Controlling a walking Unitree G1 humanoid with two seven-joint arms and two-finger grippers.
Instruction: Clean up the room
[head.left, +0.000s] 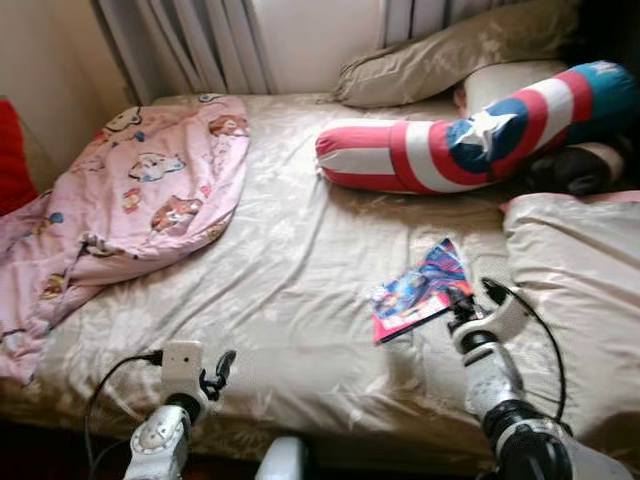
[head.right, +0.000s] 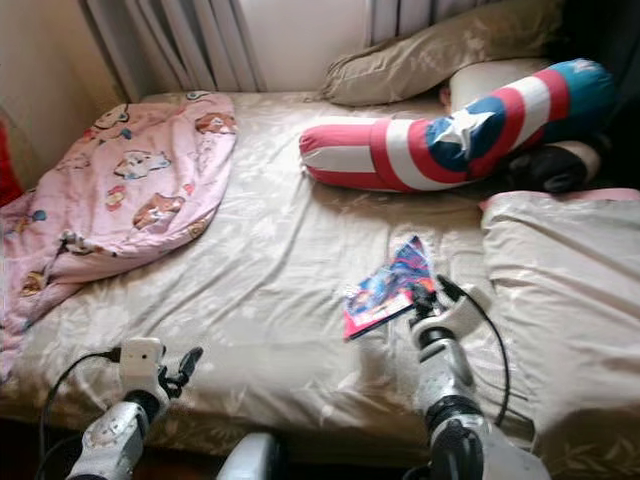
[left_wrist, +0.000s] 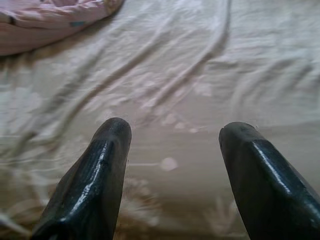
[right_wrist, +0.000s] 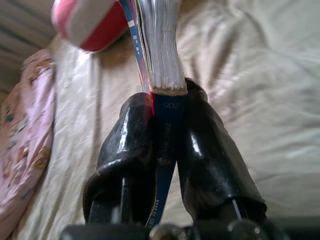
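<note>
1. Hovering low over the bed (head.left: 300, 270) near its front edge, the left gripper (head.left: 218, 372) had its jaws apart, empty.
2. Clamped on the comic book (head.left: 420, 290) at mid-bed, the right gripper (head.left: 462, 305) pinched only its spine; loose pages could splay or tear on lifting.

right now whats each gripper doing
Left gripper: open, holding nothing, over the bed sheet.
Right gripper: shut on the comic book.
</note>
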